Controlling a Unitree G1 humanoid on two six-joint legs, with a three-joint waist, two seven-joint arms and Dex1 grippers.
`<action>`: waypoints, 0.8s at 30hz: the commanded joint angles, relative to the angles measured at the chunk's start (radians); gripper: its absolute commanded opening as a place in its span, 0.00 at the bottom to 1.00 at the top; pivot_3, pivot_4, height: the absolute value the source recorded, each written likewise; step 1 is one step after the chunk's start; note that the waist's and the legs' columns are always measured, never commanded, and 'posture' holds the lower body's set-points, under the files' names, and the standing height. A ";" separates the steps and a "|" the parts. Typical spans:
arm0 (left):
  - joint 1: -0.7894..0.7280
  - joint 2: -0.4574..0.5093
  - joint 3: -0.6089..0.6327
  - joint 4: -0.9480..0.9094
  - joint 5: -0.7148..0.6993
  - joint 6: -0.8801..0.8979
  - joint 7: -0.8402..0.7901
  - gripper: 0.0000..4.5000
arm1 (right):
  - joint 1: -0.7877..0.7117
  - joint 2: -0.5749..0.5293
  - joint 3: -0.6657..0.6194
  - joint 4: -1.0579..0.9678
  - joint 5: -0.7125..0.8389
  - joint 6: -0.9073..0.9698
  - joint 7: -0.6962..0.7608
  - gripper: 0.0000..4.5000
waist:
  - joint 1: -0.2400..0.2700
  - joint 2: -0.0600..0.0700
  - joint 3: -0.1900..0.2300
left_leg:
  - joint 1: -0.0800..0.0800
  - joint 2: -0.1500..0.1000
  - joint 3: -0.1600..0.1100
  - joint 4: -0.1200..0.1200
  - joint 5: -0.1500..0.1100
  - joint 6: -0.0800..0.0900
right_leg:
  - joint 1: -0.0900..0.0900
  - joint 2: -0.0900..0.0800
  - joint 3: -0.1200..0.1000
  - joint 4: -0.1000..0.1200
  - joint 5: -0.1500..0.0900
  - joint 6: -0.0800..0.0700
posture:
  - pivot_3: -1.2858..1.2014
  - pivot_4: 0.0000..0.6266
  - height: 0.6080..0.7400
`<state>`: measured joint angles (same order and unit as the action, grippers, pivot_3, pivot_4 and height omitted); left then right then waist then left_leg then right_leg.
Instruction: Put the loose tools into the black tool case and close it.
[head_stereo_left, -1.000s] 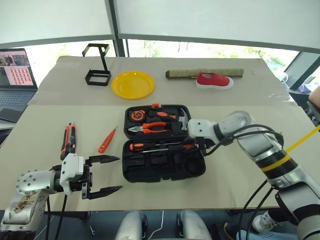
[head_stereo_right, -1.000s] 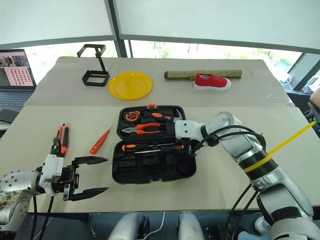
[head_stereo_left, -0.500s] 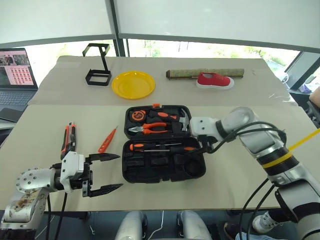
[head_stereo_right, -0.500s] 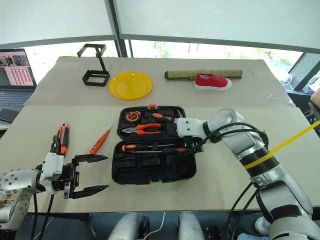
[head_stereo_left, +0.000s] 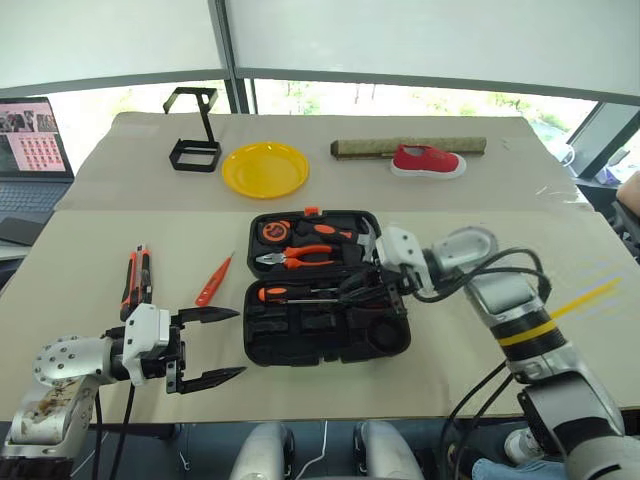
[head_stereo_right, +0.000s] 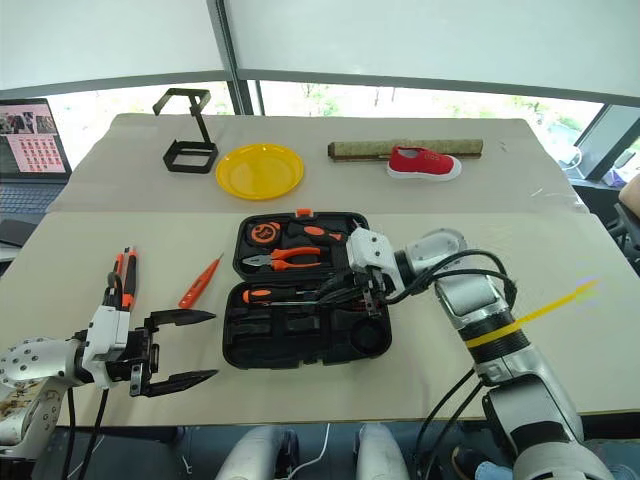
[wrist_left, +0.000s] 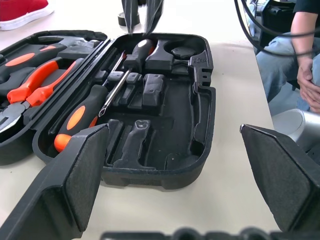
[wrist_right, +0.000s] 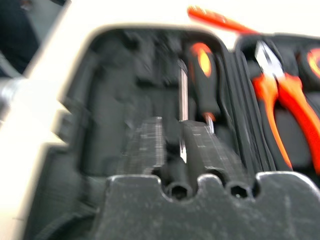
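Note:
The black tool case (head_stereo_left: 330, 345) lies open in the middle of the table. Two black-and-orange screwdrivers lie side by side in its near half, one handle (wrist_left: 75, 122) toward my left, the other handle (wrist_left: 140, 52) toward my right. My right gripper (head_stereo_left: 348, 289) hangs shut just over them, pointing left and down, with nothing seen held. A black-and-orange utility knife (head_stereo_left: 136, 280) and a small orange screwdriver (head_stereo_left: 214, 281) lie loose on the table left of the case. My left gripper (head_stereo_left: 240, 346) stands open near the front edge, facing the case. The tape roll is on the table beside my right gripper.
The case's far half holds orange pliers (head_stereo_left: 300, 255), a tape measure (head_stereo_left: 274, 231) and a hammer. Behind stand a yellow plate (head_stereo_left: 265, 169), a black wire stand (head_stereo_left: 194, 140), a red shoe (head_stereo_left: 428, 160) and a long brown block (head_stereo_left: 408, 146). A laptop (head_stereo_left: 35, 150) sits far left; a person (wrist_left: 290, 65) is at the right.
My right gripper swung from the case's right end to point leftward along the screwdrivers, and its fingers have shut. The left arm kept still.

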<state>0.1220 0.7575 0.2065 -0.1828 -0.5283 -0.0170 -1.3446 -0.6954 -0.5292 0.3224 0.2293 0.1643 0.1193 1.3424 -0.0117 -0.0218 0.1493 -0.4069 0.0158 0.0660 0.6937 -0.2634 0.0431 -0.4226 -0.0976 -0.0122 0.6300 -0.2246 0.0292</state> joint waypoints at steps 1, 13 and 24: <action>-0.010 0.008 0.000 -0.006 -0.001 -0.007 -0.001 1.00 | -0.017 0.012 0.009 0.056 -0.051 -0.065 -0.025 0.01 | -0.001 0.000 0.000 | 0.000 0.000 0.000 0.000 0.000 0.000 | 0.000 0.000 0.000 0.000 0.000 0.000 | 0.52 0.24 1.00; -0.008 0.006 0.005 0.004 0.014 -0.010 0.008 1.00 | -0.014 0.034 0.076 0.195 -0.173 -0.228 -0.038 0.01 | -0.002 0.000 0.000 | 0.003 0.001 0.000 0.000 0.000 0.000 | 0.002 0.001 0.000 0.000 0.000 0.000 | 0.52 0.24 1.00; 0.013 -0.015 0.042 0.025 0.007 -0.012 0.071 1.00 | -0.004 0.066 0.015 0.146 -0.120 -0.303 -0.087 0.01 | -0.002 0.000 0.000 | 0.007 0.001 0.000 -0.001 0.000 0.000 | 0.004 0.001 0.001 0.002 0.000 -0.001 | 0.52 0.24 1.00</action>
<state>0.1328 0.7507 0.2152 -0.1555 -0.5092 -0.0172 -1.2978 -0.7178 -0.4744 0.3642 0.4069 -0.0019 -0.1970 1.2488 -0.0140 -0.0219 0.1489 -0.4007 0.0169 0.0659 0.6928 -0.2633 0.0426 -0.4188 -0.0969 -0.0113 0.6314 -0.2250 0.0277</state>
